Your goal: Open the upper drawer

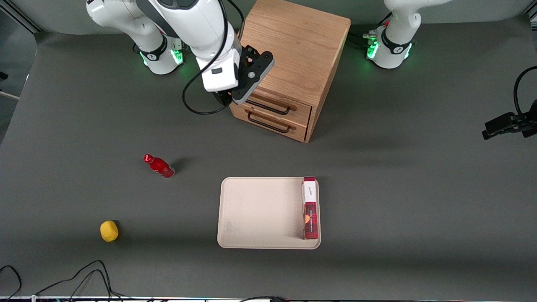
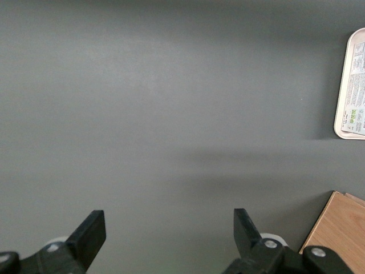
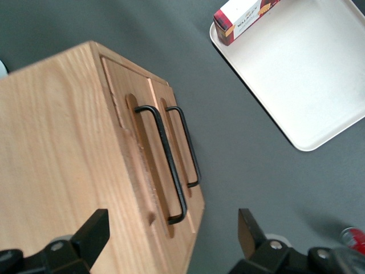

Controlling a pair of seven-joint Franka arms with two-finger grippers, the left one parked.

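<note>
Nearest the front camera: black cables (image 1: 84, 274) trailing along the tabletop (image 1: 419, 201) edge. Slightly farther in, a small yellow lemon-like object (image 1: 109, 231) toward the working arm's end. Mid-tabletop, a cream rectangular tray (image 1: 256, 214), with a red and white carton (image 1: 310, 207) lying along its edge nearest the parked arm's end. Red bottle (image 1: 159, 166) lying tilted on the grey surface, between the yellow object and the cabinet, well apart from both.

Farthest from the front camera, a boxy light-oak cabinet (image 1: 293, 54) turned at an angle, with two shallow drawers stacked in its front. Upper drawer (image 1: 275, 105) at the top of that front, closed flush, black bar handle (image 3: 162, 162) across it; lower drawer (image 1: 268, 123) directly below, also closed, with a matching handle.

Gripper (image 1: 237, 94) of the right arm hanging above the cabinet's top front corner, at the working arm's end of the upper drawer. Fingers (image 3: 94, 231) spread wide, holding nothing, not even the bar handle, which sits between them in the wrist view.
</note>
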